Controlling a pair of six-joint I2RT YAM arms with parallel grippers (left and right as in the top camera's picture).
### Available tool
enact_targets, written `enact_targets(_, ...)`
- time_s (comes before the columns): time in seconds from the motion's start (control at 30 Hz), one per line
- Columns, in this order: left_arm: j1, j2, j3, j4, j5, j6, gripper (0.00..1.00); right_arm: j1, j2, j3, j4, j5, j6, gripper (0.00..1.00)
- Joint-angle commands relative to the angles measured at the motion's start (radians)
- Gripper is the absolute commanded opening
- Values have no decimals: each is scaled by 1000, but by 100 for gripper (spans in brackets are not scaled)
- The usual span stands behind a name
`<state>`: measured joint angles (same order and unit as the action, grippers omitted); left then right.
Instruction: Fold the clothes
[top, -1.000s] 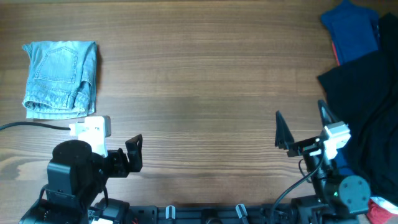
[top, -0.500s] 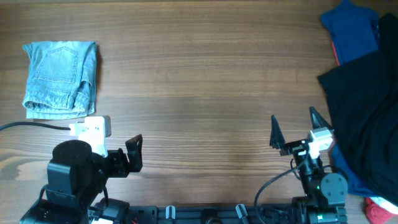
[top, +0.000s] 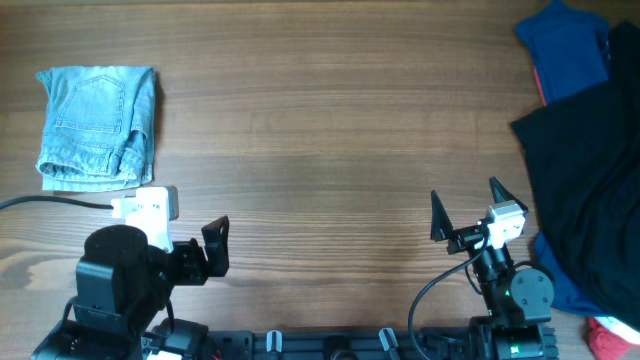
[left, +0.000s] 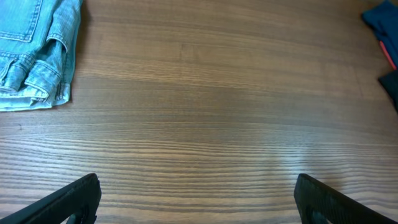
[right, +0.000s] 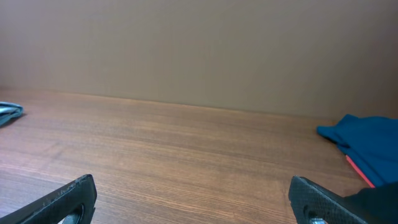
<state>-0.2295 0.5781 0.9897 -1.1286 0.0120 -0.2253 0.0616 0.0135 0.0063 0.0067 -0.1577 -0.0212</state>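
Observation:
The clothes, a pair of light blue denim shorts (top: 98, 125), lie folded in a compact bundle at the table's far left, back pocket up. In the left wrist view the shorts (left: 34, 53) fill the top left corner. The right wrist view catches only a sliver of the shorts (right: 9, 112) at its left edge. My left gripper (top: 210, 250) hangs open near the front edge, well short of the bundle. Nothing is between its fingers (left: 68, 200). My right gripper (top: 467, 205) stands open at the front right over bare wood, its fingers (right: 323, 202) holding nothing.
A large black garment (top: 590, 180) spreads over the right edge, with a royal-blue garment (top: 568, 50) behind it and a bit of red cloth (top: 608, 338) at the front corner. The white block (top: 148, 206) with a cable is part of the left arm.
My right arm has drawn left and back toward the front edge, away from the black garment, its jaws still wide. The left arm and the shorts have not moved.

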Motion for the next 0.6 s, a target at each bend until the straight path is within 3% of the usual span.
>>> enact_targets(0.0,-5,4,-3,2,-10,2,100,-4,-10,-1,6,-23,2,100)
enact_targets(0.57,-3,2,-3,-14,-18,13,100,-4,-10,-1,6,-23,2,100)
